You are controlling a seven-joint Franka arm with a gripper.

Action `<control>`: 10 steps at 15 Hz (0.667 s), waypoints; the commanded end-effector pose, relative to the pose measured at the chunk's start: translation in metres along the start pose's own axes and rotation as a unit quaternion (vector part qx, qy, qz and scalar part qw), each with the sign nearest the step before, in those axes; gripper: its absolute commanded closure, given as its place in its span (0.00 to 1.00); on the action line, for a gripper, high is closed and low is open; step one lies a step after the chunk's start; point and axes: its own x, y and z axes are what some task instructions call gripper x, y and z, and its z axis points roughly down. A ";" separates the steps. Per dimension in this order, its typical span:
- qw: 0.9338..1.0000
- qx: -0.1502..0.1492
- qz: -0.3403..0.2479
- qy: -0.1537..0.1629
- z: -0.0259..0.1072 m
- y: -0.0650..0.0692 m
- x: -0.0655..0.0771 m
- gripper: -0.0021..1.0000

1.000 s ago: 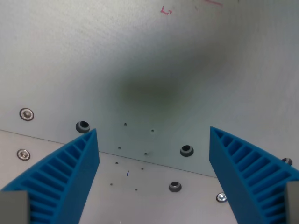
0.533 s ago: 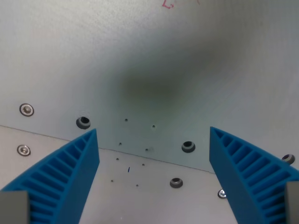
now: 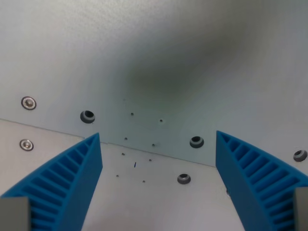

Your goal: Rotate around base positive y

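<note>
Below the wrist camera, a pale metal plate (image 3: 159,53) is seen filling the upper part of the view, joined along a slanting seam (image 3: 159,155) to a lighter panel (image 3: 144,202) nearer the camera. The gripper (image 3: 159,185) is held with its two blue ribbed fingers (image 3: 67,185) spread wide, one at each lower corner; nothing is held between them, and only bare panel shows in the gap. No object belongs to this task: a pure turn of the tool is asked for, so the surface serves only as a reference. Against the two earlier pictures, the whole scene is seen to have slid upward and slightly toward the wrist view's right. The red scribble once at the top edge is now out of frame. The bolt holes (image 3: 196,142) and the screw heads (image 3: 28,102) at the wrist view's left are found higher than before, and the small blue mark (image 3: 134,164) has risen with them. The fingers are drawn in the same place in every picture. The shift is therefore put down to the camera, not to the plate. It is judged that the commanded rotation is under way, the view pitching steadily; how much of the turn remains cannot be told. A soft dark shadow (image 3: 159,79) is cast on the plate, contact being nowhere evident.
</note>
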 end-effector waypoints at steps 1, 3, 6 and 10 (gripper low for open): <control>0.996 0.027 -0.001 -0.087 -0.007 0.002 0.006 0.00; 0.995 0.030 -0.001 -0.098 -0.007 0.002 0.006 0.00; 0.993 0.035 -0.001 -0.115 -0.007 0.002 0.006 0.00; 0.990 0.042 -0.001 -0.137 -0.007 0.002 0.006 0.00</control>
